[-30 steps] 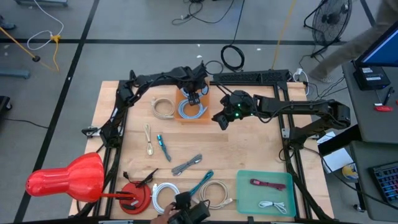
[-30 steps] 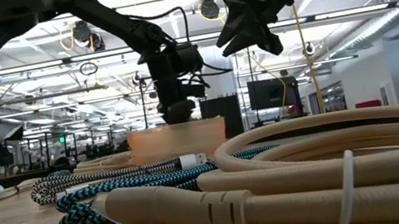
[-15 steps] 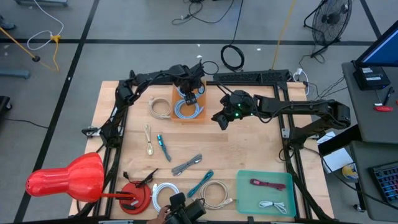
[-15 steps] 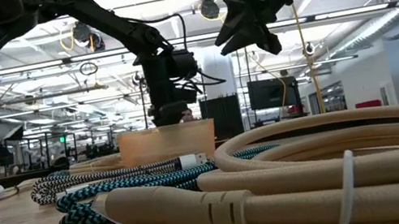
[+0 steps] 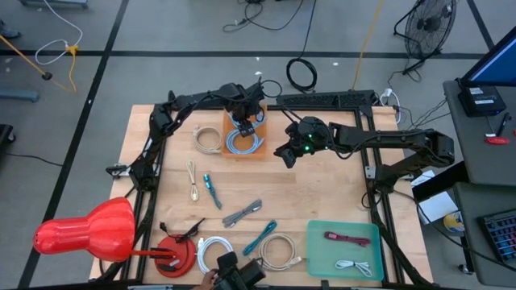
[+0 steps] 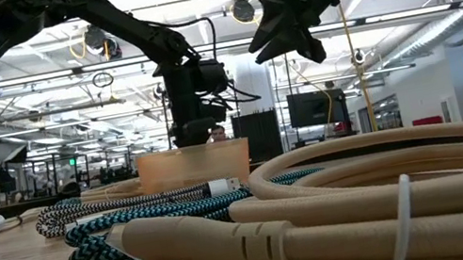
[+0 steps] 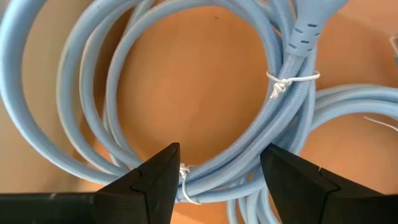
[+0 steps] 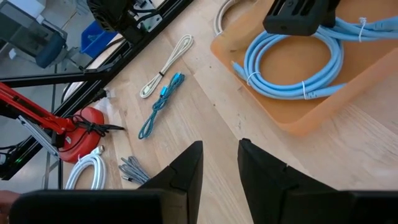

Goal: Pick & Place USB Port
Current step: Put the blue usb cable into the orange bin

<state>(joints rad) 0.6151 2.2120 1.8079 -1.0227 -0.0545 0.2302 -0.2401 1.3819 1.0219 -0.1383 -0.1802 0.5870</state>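
We judge one placement done: the light-blue USB cable [image 7: 205, 93] lies coiled in the orange tray [image 5: 239, 152] just beneath our left gripper [image 7: 219, 180], jaws apart and empty (the right gripper [image 8: 219, 163], part-open, holds nothing), while several cables remain on the bench [image 5: 322, 185].

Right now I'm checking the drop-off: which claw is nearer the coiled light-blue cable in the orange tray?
Left. The left claw hangs directly over the coiled light-blue cable; the right claw hovers beside the orange tray.
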